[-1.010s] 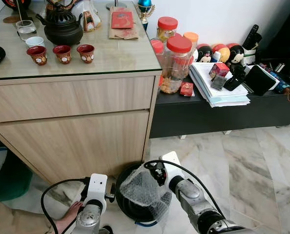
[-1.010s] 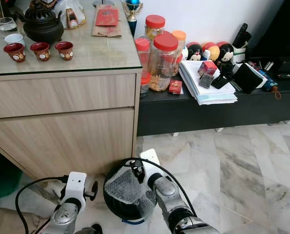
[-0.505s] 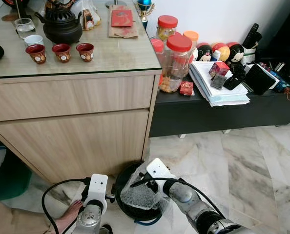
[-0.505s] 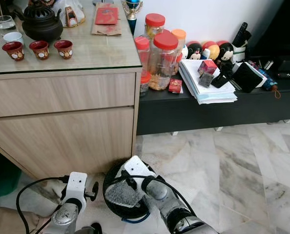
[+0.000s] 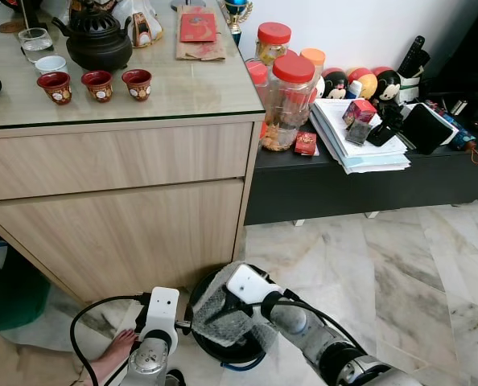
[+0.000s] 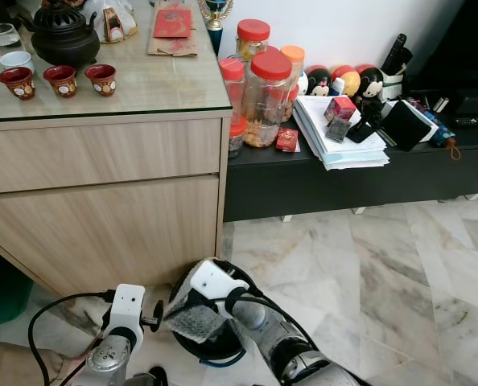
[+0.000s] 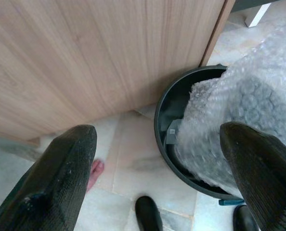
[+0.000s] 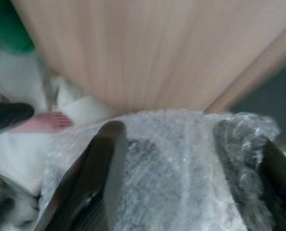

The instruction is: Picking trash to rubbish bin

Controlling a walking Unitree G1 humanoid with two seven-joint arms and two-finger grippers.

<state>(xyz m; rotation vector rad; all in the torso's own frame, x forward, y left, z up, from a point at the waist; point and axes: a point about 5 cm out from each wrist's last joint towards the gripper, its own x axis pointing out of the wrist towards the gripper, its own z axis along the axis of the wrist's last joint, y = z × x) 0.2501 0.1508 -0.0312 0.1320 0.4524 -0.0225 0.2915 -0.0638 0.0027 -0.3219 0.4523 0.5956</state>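
Note:
A crumpled sheet of bubble wrap (image 5: 220, 316) lies over the mouth of the round black bin (image 5: 232, 355) on the floor by the wooden cabinet. My right gripper (image 8: 191, 163) reaches over the bin from the right. Its fingers (image 8: 104, 159) stand wide apart, open, with the wrap (image 8: 181, 159) bunched between and over them. My left gripper (image 7: 157, 137) hangs open just left of the bin (image 7: 169, 108), nothing between its fingers; the wrap (image 7: 244, 110) bulges out of the bin beside it.
The wooden cabinet (image 5: 118, 217) stands right behind the bin, a low black shelf (image 5: 368, 189) with jars and papers to its right. A person's bare foot (image 5: 114, 354) rests on the floor near my left arm. Marble floor (image 5: 400, 273) opens to the right.
My right gripper has shifted slightly left and turned a little, with the bubble wrap still over the bin's opening. The left arm has stayed put.

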